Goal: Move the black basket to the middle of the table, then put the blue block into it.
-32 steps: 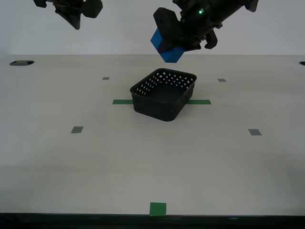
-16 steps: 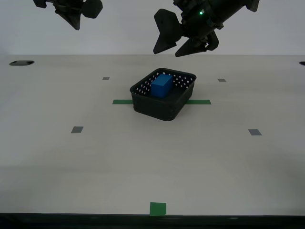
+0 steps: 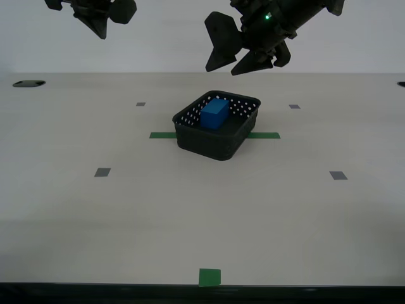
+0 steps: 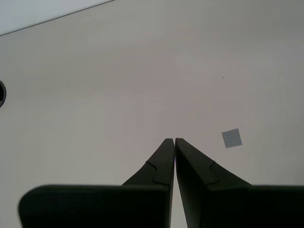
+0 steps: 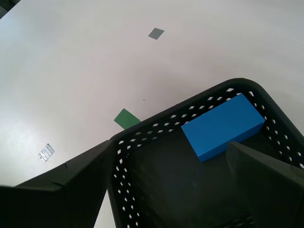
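Note:
The black basket (image 3: 209, 144) stands on the table (image 3: 126, 215) near its middle, across the green tape strip (image 3: 161, 135). Inside it the blue block (image 3: 215, 114) leans against the far wall. My first gripper (image 3: 223, 69) hangs open above the basket's far rim with nothing between its fingers. The first wrist view looks down between the spread fingers of my first gripper (image 5: 171, 147) at the blue block (image 5: 223, 126) inside the black basket (image 5: 156, 124). My second gripper (image 3: 101, 31) is raised at the exterior view's upper left. In its wrist view my second gripper (image 4: 174, 140) is shut and empty above bare table.
Small grey squares (image 3: 102, 171) (image 3: 338, 175) lie on the table toward both sides of the exterior view. A green square (image 3: 209, 277) marks the near edge. A dark hole (image 3: 28, 83) sits at the far edge on the exterior view's left. Another grey square (image 4: 232, 138) lies below my second gripper.
One second ago my first gripper held the blue block above the basket. It opened and the block dropped into the basket. My second arm stayed still.

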